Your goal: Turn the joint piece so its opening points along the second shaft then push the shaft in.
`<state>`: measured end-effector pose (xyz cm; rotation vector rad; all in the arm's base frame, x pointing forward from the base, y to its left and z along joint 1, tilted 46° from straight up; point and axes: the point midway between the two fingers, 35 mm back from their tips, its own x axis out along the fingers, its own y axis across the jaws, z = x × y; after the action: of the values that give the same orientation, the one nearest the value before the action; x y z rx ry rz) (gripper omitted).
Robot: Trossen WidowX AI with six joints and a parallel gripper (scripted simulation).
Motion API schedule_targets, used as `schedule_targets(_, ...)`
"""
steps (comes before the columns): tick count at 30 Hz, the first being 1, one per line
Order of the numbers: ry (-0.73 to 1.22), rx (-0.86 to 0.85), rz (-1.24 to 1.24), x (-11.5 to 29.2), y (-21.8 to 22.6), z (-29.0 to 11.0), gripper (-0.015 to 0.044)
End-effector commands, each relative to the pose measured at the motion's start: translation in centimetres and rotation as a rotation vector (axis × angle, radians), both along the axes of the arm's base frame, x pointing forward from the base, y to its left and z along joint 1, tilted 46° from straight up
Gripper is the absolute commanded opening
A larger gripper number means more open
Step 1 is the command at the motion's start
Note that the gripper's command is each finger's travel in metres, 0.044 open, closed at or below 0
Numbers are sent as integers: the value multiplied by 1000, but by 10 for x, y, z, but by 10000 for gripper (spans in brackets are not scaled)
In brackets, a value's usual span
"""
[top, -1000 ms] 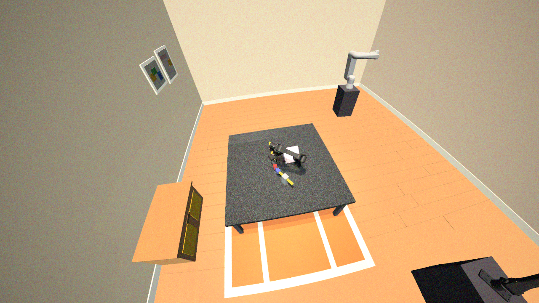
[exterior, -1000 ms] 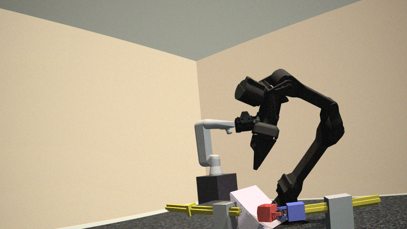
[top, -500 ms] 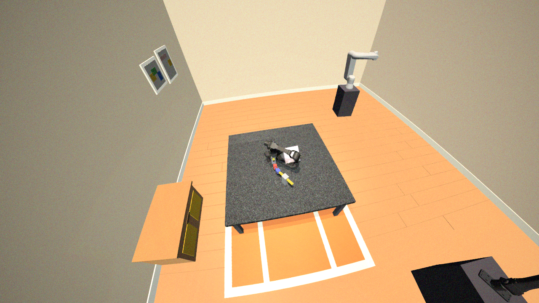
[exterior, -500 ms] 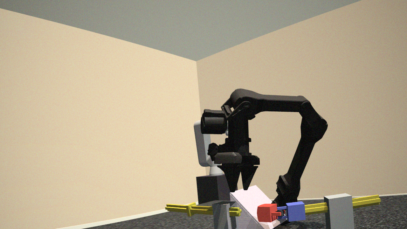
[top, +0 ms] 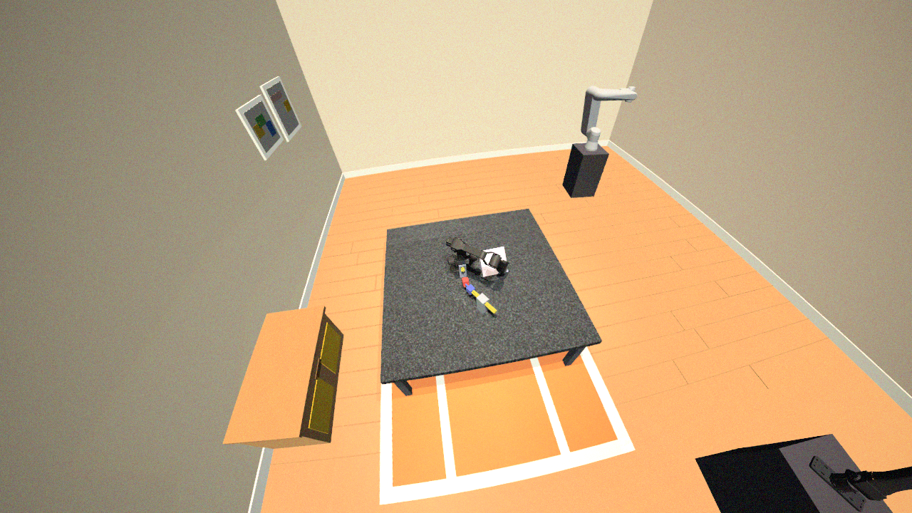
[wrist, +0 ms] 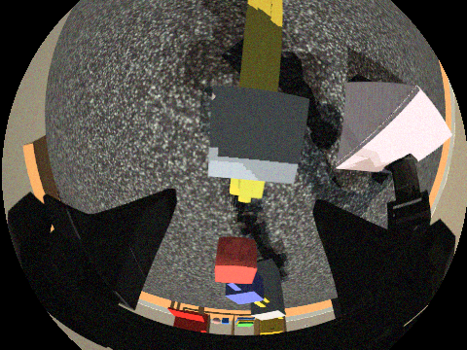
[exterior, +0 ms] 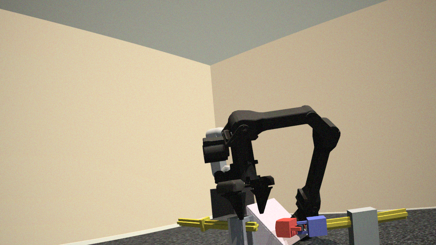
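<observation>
My gripper [exterior: 251,215] [wrist: 248,202] is open and empty. It points down, its fingers hanging just over the grey sliding block [exterior: 238,230] [wrist: 260,130]. The second yellow shaft [exterior: 201,224] [wrist: 263,26] passes through that block, and its short tip [wrist: 247,190] faces the red joint piece [exterior: 284,227] [wrist: 235,260] [top: 464,281] across a gap. Behind the red piece come the blue part [exterior: 316,226] [wrist: 243,295] [top: 471,290], the fixed yellow shaft [exterior: 391,214] [top: 491,309] and its grey block [exterior: 362,225] [top: 483,298]. Nothing touches the fingers.
A tilted white wedge [exterior: 268,213] [wrist: 396,130] [top: 494,268] stands right beside the sliding block and my arm's base. All of this is on the dark table [top: 446,344]. A grey arm on a black pedestal [top: 586,169] stands in the far corner, and a wooden cabinet [top: 280,376] stands left of the table.
</observation>
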<state>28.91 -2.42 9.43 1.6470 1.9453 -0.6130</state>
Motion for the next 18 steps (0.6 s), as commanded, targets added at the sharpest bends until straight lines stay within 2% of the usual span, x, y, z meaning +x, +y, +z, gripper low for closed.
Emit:
schedule_targets(1, -9, 5, 7, 2, -4, -4, 440)
schedule_targets(18, -433, -13, 351, 32, -115, -76, 440)
